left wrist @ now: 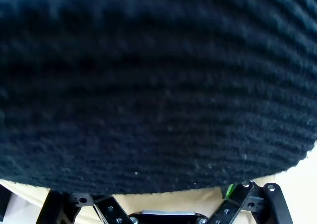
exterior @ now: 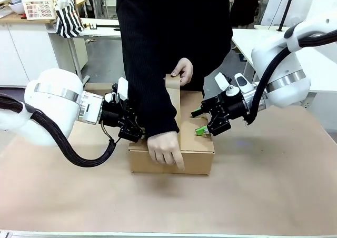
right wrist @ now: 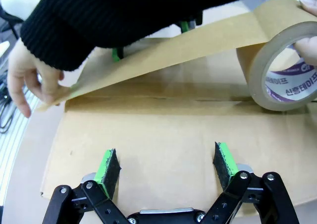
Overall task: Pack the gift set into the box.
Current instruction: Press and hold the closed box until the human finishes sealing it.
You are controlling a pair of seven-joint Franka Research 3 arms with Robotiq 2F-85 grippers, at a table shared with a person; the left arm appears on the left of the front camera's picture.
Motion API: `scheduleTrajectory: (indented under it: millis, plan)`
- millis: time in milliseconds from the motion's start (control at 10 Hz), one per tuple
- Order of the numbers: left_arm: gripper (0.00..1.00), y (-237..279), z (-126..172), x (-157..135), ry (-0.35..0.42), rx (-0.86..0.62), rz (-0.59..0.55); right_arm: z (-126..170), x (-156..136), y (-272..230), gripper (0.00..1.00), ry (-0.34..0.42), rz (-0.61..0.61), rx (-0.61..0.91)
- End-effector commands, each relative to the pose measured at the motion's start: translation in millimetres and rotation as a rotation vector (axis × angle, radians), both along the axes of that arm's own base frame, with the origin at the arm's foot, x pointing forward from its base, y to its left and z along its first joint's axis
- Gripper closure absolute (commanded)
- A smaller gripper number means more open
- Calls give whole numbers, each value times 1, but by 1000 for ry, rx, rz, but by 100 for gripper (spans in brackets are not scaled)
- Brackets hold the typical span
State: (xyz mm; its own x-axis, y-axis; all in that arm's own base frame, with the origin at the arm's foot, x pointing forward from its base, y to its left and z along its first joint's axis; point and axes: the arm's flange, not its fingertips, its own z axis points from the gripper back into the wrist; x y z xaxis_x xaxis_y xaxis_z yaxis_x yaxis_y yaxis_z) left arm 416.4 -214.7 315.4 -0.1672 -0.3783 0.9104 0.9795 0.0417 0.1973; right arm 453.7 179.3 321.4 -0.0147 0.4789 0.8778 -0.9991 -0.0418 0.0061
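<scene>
**Box closed and held while the person tapes the seam**

The left hand (exterior: 132,128) sits against the left end of the box (exterior: 171,151), behind the person's black ribbed sleeve (exterior: 152,90); its fingers are spread, though knit fabric covers most of the left wrist view. If this hand presses or shifts, it could push the box out from under the tape or snag the sleeve.

Between the two hands, the brown corrugated box has its flaps down, matte and flat, with a straight seam along the top. The gift set is presumably inside; nothing of it can be seen. The person's lower hand (exterior: 165,149) pins the tape end at the near edge, and the upper hand (exterior: 182,71) holds the roll (right wrist: 282,70) above. The strip of tape (exterior: 173,103) is smooth, tan and taut. It could wrinkle or land off the seam if the box moves.

The right hand (exterior: 200,121) is open, green pads apart, with the box top just ahead of its fingers. The sticky strip passes close beyond them, so any advance risks catching the tape or the person's fingers.
</scene>
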Motion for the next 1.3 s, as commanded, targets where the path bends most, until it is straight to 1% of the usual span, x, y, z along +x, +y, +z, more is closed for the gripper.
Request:
scheduleTrajectory:
  millis: [0, 1200]
  plan:
    - [0, 2, -2, -2, -10, 11, 0, 0, 0, 0, 0, -1, 0, 0]
    - [0, 2, -2, -2, -10, 11, 0, 0, 0, 0, 0, -1, 0, 0]
